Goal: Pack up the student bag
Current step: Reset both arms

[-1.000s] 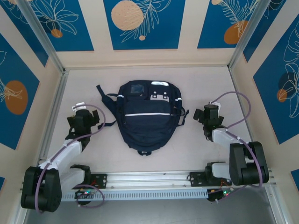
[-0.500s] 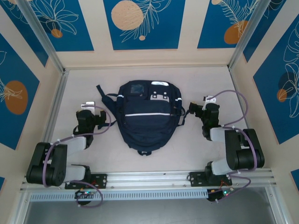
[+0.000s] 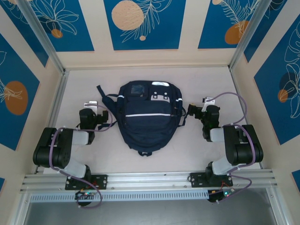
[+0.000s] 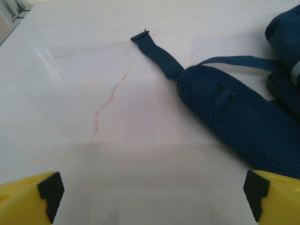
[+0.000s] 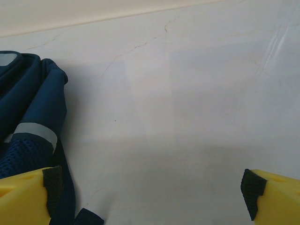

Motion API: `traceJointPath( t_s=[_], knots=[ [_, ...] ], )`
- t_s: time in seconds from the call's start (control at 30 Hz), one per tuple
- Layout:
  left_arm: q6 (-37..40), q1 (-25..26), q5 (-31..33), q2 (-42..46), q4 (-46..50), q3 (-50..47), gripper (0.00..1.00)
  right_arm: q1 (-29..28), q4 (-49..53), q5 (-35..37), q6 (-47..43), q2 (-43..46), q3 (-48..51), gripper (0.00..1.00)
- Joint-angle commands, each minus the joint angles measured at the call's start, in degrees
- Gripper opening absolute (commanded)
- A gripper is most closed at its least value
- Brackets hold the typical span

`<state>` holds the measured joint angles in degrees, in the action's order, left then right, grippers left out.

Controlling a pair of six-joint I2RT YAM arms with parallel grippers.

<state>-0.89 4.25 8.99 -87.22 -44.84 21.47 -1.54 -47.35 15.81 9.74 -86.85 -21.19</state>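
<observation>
Open table (image 3: pixel 206 79) all round, student bag (image 3: pixel 145 122) in middle, straps (image 4: pixel 225 112) sprawled left

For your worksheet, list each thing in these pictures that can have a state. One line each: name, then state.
student bag: lying flat on the table, front side up, not gripped; zips too small to judge.
shoulder strap: loose on the table, webbing tail stretched out.
left claw: open, empty, low beside the strap.
right claw: open, empty, at the bag's other side.
</observation>
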Motion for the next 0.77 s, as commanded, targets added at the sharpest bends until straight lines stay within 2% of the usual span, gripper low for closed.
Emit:
traceJointPath(
  t_s=[0.0, 0.1, 0.27, 0.73],
  knots=[
    [1.0, -0.6, -0.9, -0.3, -2.7, 1.4, 1.00, -0.4, -2.1, 1.8, -1.3, -0.5, -1.1, 0.99],
    [1.5, -0.3, -1.1, -0.2, -3.1, 1.2, 1.00, -0.4, -2.0, 1.7, -1.3, -0.6, -1.1, 0.99],
    [4.0, -0.3, -7.8, -0.5, -1.2, 2.2, 1.00, -0.4, -2.0, 1.8, -1.3, -0.5, -1.0, 0.99],
    [3.7, -0.7, -8.5, -0.8, -0.9, 2.5, 1.00, -0.4, -2.2, 1.7, -1.3, -0.5, -1.0, 0.99]
  ],
)
